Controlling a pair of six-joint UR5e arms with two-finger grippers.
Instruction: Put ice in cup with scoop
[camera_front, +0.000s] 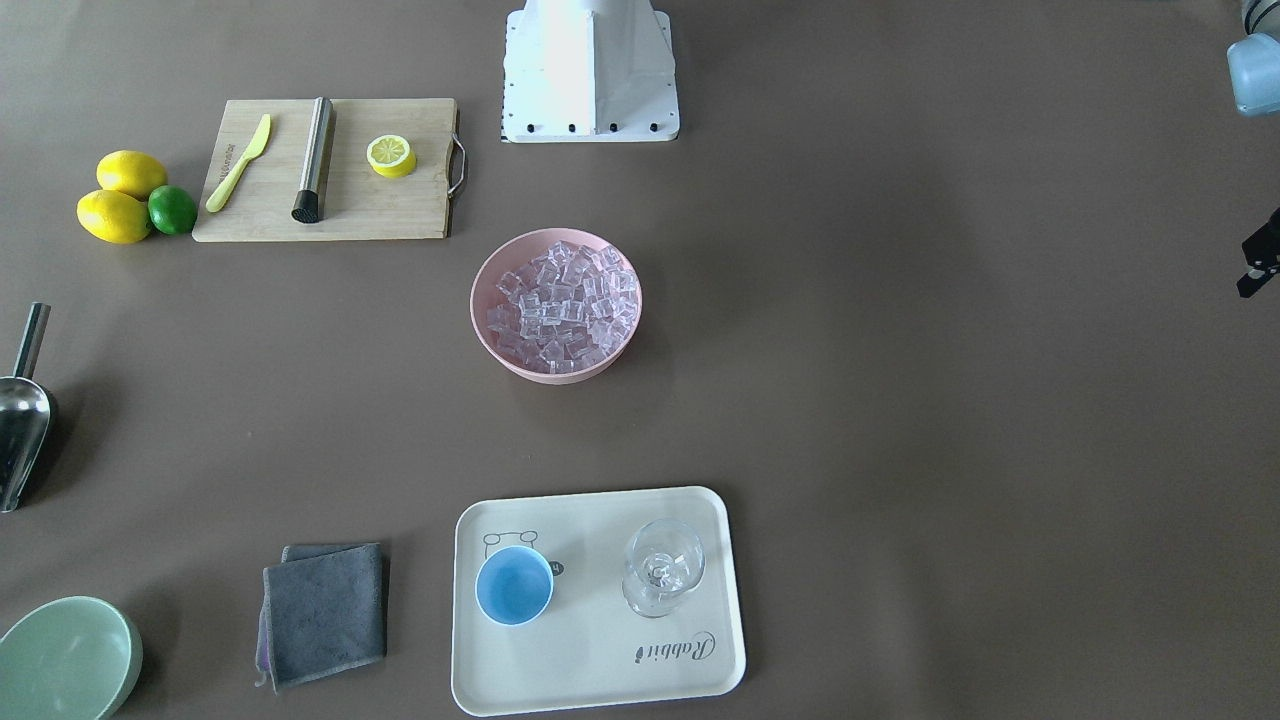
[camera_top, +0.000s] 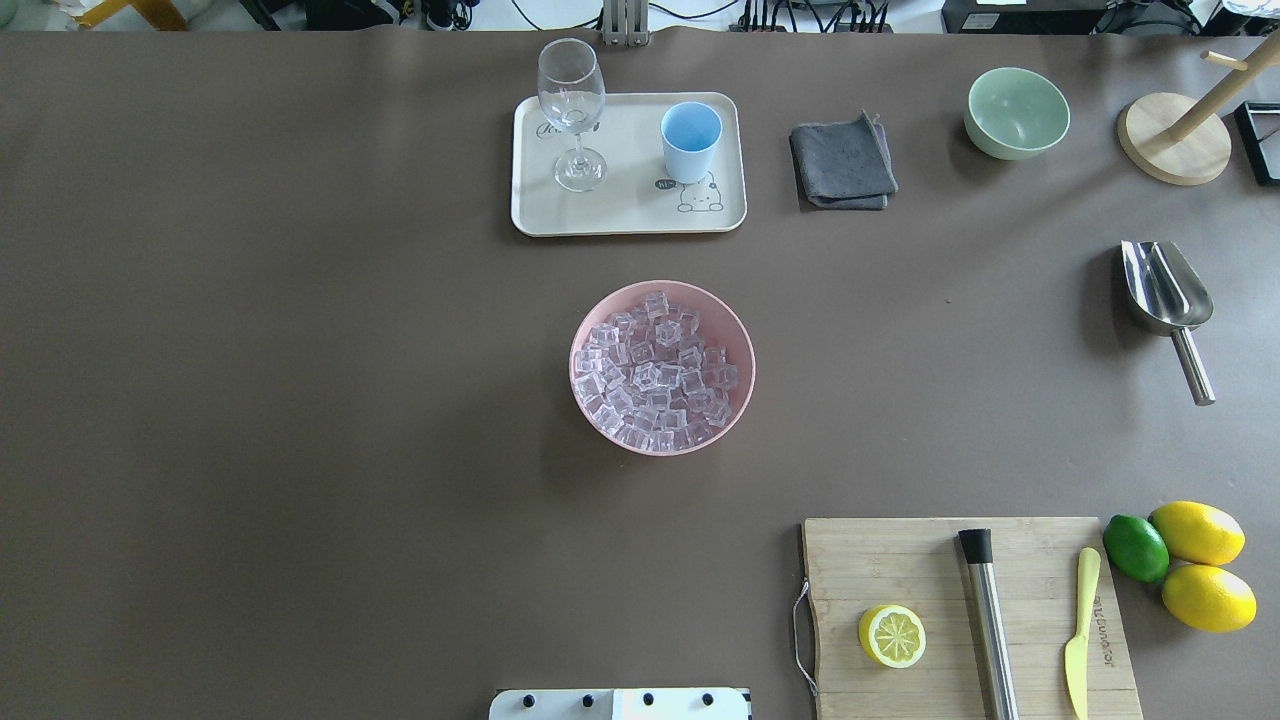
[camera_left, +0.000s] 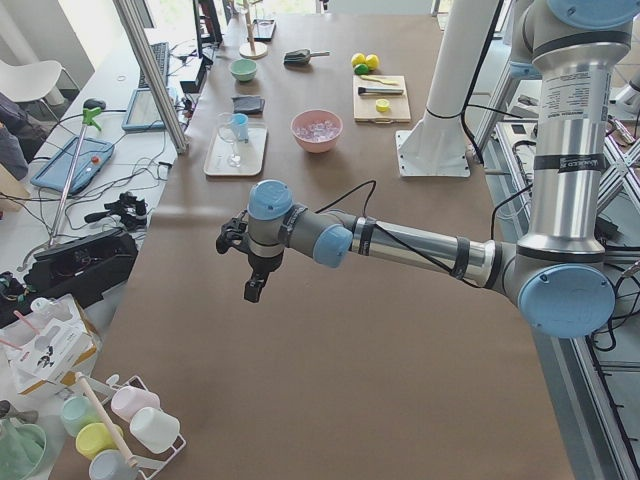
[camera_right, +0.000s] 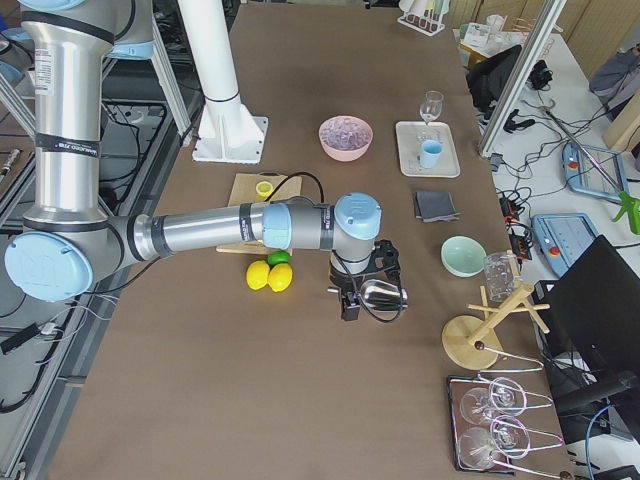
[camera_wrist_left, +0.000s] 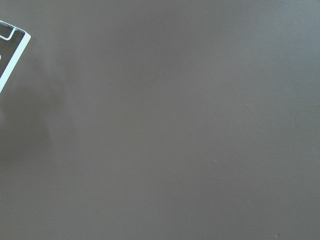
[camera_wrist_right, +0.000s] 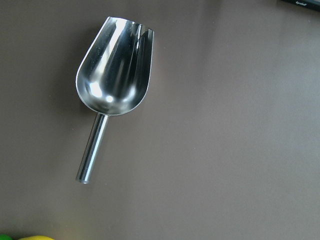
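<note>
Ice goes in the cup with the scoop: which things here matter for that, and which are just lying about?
For the job: scoop, ice, pink bowl, light-blue cup, cream tray.

Lying about: wine glass, grey cloth, green bowl, cutting board, lemon half, yellow knife, steel rod, two lemons, lime.

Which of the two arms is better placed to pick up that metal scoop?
The right one. The right gripper hangs close by the scoop, and its wrist camera looks straight down on it. The left gripper is over bare table, far away.
</note>
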